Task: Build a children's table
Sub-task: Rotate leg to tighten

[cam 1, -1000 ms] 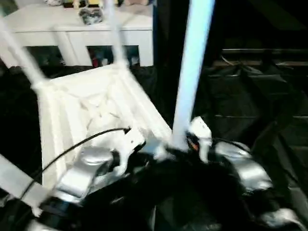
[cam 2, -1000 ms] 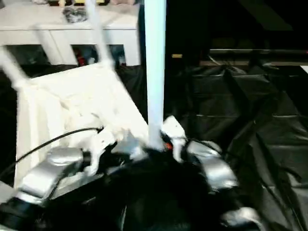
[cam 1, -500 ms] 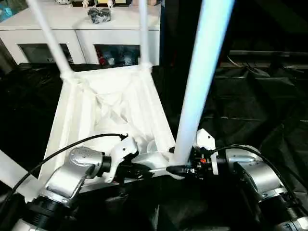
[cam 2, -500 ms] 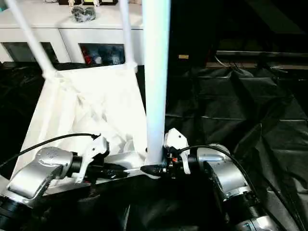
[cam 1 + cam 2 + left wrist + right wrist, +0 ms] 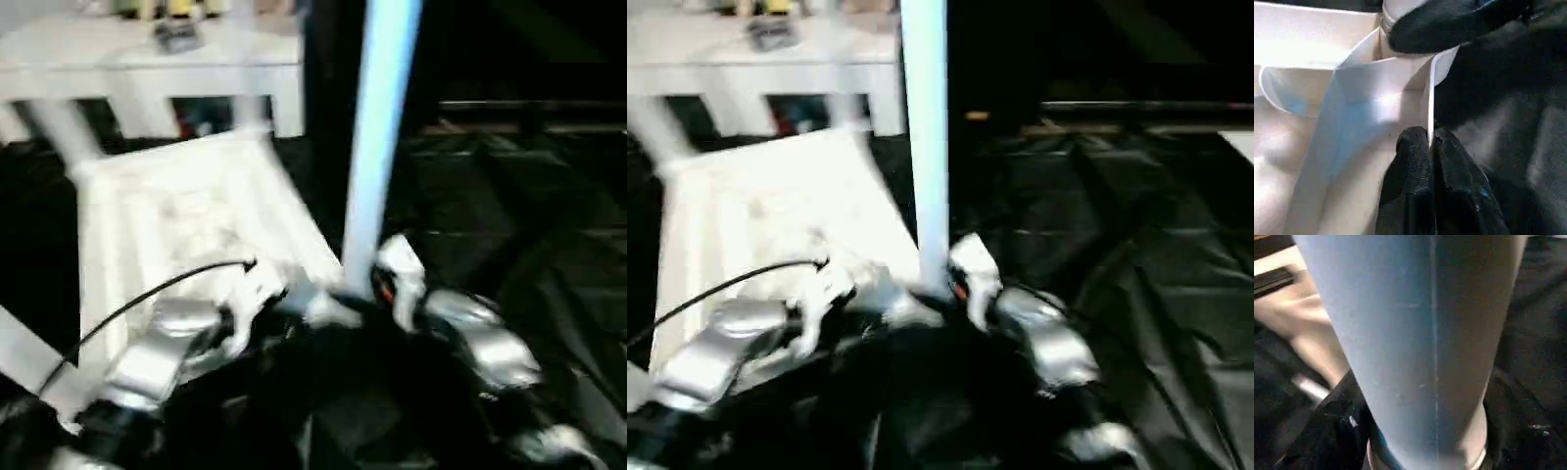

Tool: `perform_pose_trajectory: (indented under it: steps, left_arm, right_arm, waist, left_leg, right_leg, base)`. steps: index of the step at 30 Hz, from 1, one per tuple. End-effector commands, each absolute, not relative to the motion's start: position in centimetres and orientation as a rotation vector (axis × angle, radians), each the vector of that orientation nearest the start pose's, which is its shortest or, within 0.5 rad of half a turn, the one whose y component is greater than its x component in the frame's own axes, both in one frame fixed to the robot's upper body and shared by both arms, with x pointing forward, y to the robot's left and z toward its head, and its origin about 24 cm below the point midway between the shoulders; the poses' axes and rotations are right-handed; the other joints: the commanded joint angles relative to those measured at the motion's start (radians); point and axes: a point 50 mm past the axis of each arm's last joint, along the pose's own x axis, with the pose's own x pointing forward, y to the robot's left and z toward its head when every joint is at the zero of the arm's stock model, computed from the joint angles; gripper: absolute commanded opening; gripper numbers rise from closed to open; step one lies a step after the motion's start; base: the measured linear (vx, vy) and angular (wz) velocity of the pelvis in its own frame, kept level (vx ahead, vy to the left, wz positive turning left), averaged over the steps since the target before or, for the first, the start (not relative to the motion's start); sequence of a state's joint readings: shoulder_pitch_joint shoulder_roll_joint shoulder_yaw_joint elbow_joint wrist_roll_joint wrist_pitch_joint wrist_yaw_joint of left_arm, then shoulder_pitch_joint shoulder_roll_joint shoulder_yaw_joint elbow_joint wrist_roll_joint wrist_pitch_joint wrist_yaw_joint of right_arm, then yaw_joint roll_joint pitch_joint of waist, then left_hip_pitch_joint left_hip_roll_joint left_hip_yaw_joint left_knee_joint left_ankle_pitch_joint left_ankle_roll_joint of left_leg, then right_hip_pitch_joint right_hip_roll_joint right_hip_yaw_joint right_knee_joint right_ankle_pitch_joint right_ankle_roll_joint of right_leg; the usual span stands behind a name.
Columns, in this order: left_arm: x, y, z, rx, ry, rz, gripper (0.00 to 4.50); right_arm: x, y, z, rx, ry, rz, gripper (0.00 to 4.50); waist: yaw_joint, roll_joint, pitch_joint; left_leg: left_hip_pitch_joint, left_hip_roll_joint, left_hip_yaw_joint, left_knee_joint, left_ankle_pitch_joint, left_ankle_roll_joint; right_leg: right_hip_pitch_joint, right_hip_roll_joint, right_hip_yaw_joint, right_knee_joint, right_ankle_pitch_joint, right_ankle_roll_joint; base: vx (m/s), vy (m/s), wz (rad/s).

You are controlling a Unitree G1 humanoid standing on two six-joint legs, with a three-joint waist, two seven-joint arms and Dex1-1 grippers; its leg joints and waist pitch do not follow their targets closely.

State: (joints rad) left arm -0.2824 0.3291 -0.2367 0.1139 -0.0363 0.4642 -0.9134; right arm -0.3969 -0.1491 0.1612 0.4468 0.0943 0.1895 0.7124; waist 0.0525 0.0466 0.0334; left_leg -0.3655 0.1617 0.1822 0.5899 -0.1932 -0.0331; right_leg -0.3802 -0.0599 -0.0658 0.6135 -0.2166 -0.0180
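The children's table lies upside down: its white tabletop (image 5: 186,206) shows its ribbed underside, and white legs stand up from its corners. The nearest leg (image 5: 377,147) rises from the near right corner socket. My right gripper (image 5: 364,292) is shut on the base of that leg, with a black finger (image 5: 1334,431) on each side of the tube (image 5: 1420,333). My left gripper (image 5: 1430,144) is shut on the thin rim wall (image 5: 1427,98) of the tabletop, right beside that socket. Another leg (image 5: 29,357) crosses the lower left.
A white cabinet (image 5: 147,69) with small items on top stands behind the tabletop. Black sheeting (image 5: 509,196) covers the floor to the right and around the work. My silver forearms (image 5: 157,357) reach in from below.
The whole picture has swung and blurred, so the camera is moving. Both grippers stay at the near right corner, left on the rim and right at the leg's base.
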Motion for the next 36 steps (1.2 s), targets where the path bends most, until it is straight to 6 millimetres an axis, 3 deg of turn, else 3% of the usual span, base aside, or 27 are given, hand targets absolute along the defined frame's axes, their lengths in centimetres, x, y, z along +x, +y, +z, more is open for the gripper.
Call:
perform_pose_trajectory:
  steps: [1,5,6,7,11,16,19,23,24,27,30,36]
  left_arm:
    - [27.2,9.5,4.7,0.143,0.387,-1.126,0.00]
    - [27.5,7.5,5.1,0.098,0.370,-1.042,0.00]
    - [27.5,7.1,5.1,0.094,0.366,-1.033,0.00]
    - [27.4,6.8,5.2,0.087,0.362,-1.038,0.00]
    - [27.0,6.7,5.2,0.086,0.358,-1.076,0.00]
    - [26.5,8.1,5.6,0.110,0.352,-1.191,0.00]
    - [26.2,9.1,5.7,0.125,0.371,-1.246,0.00]
    - [25.8,10.5,5.6,0.137,0.417,-1.317,0.00]
    - [25.8,10.8,5.5,0.141,0.425,-1.324,0.00]
    - [25.7,11.6,5.5,0.154,0.446,-1.349,0.00]
    - [25.8,11.9,5.5,0.154,0.449,-1.354,0.00]
    - [25.9,12.5,5.6,0.153,0.462,-1.376,0.00]
  right_arm:
    - [29.1,-8.0,0.2,-0.062,0.437,0.896,2.65]
    - [29.1,-6.6,-0.4,-0.065,0.438,0.843,2.65]
    - [29.1,-6.3,-0.3,-0.060,0.430,0.843,3.21]
    - [29.2,-6.2,-0.2,-0.038,0.426,0.843,3.21]
    - [29.3,-6.3,0.4,-0.031,0.393,0.864,3.41]
    - [28.7,-7.4,2.0,-0.049,0.290,1.057,3.57]
    - [28.1,-8.4,2.7,-0.071,0.260,1.179,3.57]
    - [26.9,-9.8,3.5,-0.058,0.301,1.350,3.57]
    - [26.7,-10.0,3.6,-0.058,0.306,1.377,3.57]
    - [26.0,-10.6,3.8,-0.069,0.329,1.461,3.57]
    - [25.5,-10.8,3.8,-0.051,0.355,1.513,3.57]
    - [24.9,-10.8,3.9,-0.032,0.387,1.556,3.04]
  waist:
    - [0.005,-0.017,-0.035]
    - [0.005,-0.009,-0.037]
    - [0.005,-0.011,-0.039]
    - [0.004,-0.007,-0.039]
    - [0.008,-0.007,-0.044]
    - [0.014,-0.007,-0.046]
    - [0.015,-0.004,-0.047]
    - [0.023,-0.005,-0.046]
    - [0.033,-0.004,-0.045]
    - [0.042,-0.006,-0.043]
    - [0.045,-0.007,-0.042]
    - [0.047,-0.009,-0.045]
  left_leg:
    - [0.006,0.070,-0.038,-0.080,-0.245,0.017]
    - [0.008,0.071,-0.036,-0.079,-0.235,0.018]
    - [0.006,0.072,-0.036,-0.079,-0.226,0.022]
    - [0.005,0.071,-0.035,-0.078,-0.226,0.028]
    - [0.003,0.070,-0.034,-0.074,-0.197,0.047]
    - [0.001,0.072,-0.033,-0.071,-0.183,0.068]
    - [0.001,0.074,-0.033,-0.069,-0.155,0.090]
    - [0.003,0.076,-0.032,-0.070,-0.166,0.096]
    - [0.007,0.079,-0.031,-0.070,-0.170,0.095]
    - [0.012,0.080,-0.029,-0.071,-0.189,0.086]
    - [0.007,0.081,-0.031,-0.074,-0.190,0.074]
    - [0.006,0.079,-0.031,-0.071,-0.168,0.070]
  right_leg:
    - [0.030,-0.101,0.062,-0.098,-0.361,-0.154]
    - [0.028,-0.099,0.061,-0.097,-0.318,-0.169]
    - [0.031,-0.098,0.061,-0.093,-0.289,-0.172]
    - [0.030,-0.097,0.061,-0.094,-0.273,-0.175]
    - [0.033,-0.097,0.061,-0.090,-0.226,-0.175]
    - [0.037,-0.098,0.060,-0.087,-0.185,-0.180]
    - [0.036,-0.094,0.058,-0.078,-0.118,-0.208]
    - [0.037,-0.092,0.057,-0.079,-0.130,-0.216]
    - [0.034,-0.091,0.057,-0.079,-0.141,-0.211]
    - [0.029,-0.094,0.059,-0.083,-0.165,-0.213]
    - [0.033,-0.095,0.059,-0.082,-0.180,-0.209]
    - [0.033,-0.096,0.059,-0.078,-0.151,-0.214]
  base:
    - [0.000,0.000,0.00]
    - [0.000,0.000,0.00]
    - [0.000,0.000,0.00]
    - [0.000,0.000,0.00]
    - [0.000,0.000,0.00]
    - [0.000,0.000,0.00]
    - [0.000,0.000,0.00]
    - [0.000,0.000,0.00]
    - [0.000,0.000,0.00]
    - [0.000,0.000,0.00]
    - [0.000,0.000,0.00]
    - [0.000,0.000,0.00]
